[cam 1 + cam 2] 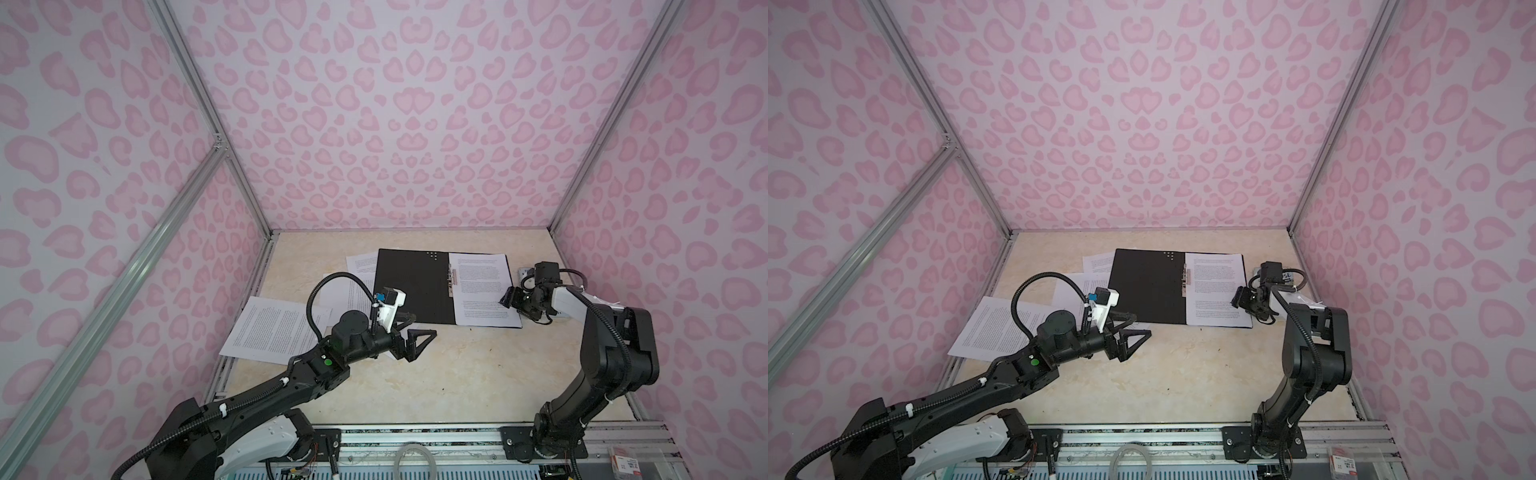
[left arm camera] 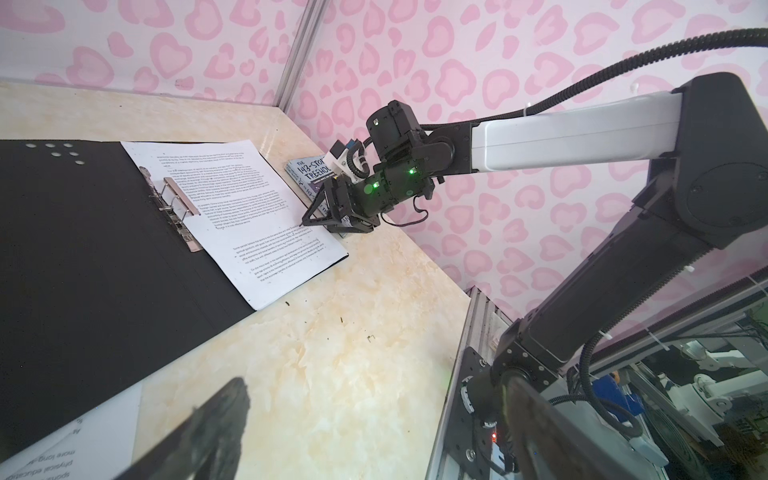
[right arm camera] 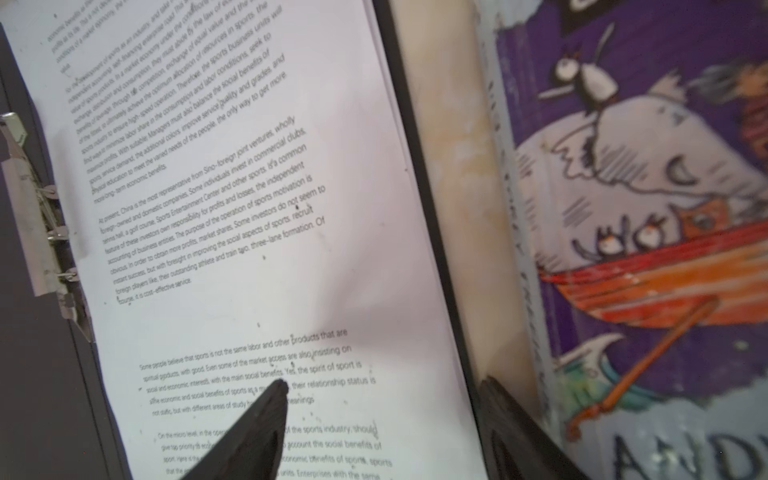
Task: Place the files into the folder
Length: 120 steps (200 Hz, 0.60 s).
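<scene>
The folder (image 1: 411, 286) lies open and flat at the back of the table (image 1: 457, 374), black inside up, one printed sheet (image 1: 482, 286) on its right half beside the metal clip (image 1: 452, 276); the other files (image 1: 274, 328) lie loose to its left, some tucked under its edge; the right gripper (image 1: 506, 298) stands with jaws parted astride the sheet's outer edge, one jaw over the text, gripping nothing; the book (image 3: 644, 208) lies just beyond; the left gripper (image 1: 417, 330) hovers wide open and empty before the folder's near left corner

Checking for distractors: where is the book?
In both top views the book lies at the table's right, just right of the open folder, mostly hidden by the right arm.
</scene>
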Motion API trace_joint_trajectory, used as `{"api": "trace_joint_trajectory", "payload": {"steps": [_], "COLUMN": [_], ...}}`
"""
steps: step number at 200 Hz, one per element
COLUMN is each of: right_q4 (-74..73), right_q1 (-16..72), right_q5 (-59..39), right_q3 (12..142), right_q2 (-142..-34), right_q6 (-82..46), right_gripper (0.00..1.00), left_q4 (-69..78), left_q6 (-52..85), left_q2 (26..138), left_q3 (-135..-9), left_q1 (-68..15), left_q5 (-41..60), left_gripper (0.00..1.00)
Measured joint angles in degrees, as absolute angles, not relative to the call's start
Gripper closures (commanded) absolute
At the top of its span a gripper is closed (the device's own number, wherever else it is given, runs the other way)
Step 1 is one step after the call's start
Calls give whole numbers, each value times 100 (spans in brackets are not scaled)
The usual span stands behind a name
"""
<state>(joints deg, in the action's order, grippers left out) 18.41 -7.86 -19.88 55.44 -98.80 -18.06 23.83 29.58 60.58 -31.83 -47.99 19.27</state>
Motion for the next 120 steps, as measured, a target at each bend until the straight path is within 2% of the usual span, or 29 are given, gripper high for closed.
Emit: {"api": "trace_joint_trajectory", "payload": {"steps": [47, 120], "right_q4": [1883, 1765], "right_q1": [-773, -762], "right_q5": [-1931, -1997], "right_q3": [5406, 5356], "right_q2": [-9609, -9758], "right_q6": [-1831, -1822], "right_gripper": [26, 27], "left_q4": [2383, 2381], "left_q6": [2958, 2958], "left_q2": [6082, 6095], "left_q3": [-3183, -3183], "left_q1": [-4801, -4799], "left_q5": [1927, 1927], "left_gripper": [3, 3]}}
